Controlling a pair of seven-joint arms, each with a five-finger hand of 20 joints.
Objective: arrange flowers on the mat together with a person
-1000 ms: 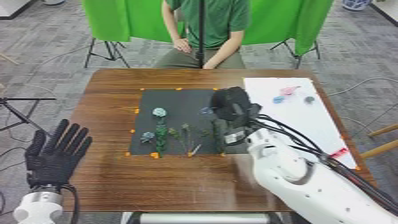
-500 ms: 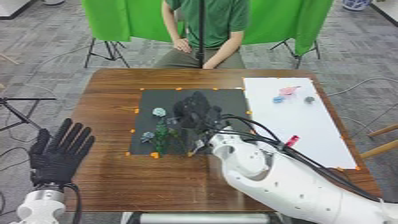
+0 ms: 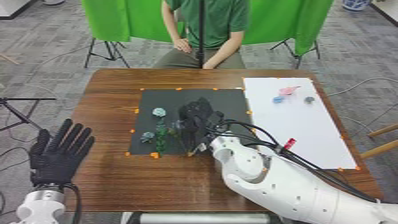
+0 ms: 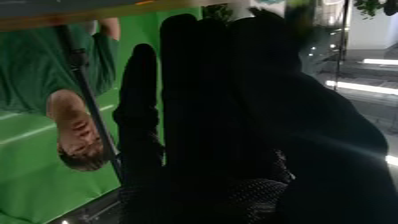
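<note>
Right hand point(image 3: 197, 115) is over the dark mat point(image 3: 222, 95); how far it is open, and if it has hold of something, I cannot tell. Pale blue flower point(image 3: 159, 112) lies on this mat, near the hand, to its left. Pink flower point(image 3: 289, 90) lies to its right, farther forward, on the white sheet point(image 3: 306, 135). Left hand point(image 3: 57, 162) is wide open and holds nothing.
</note>
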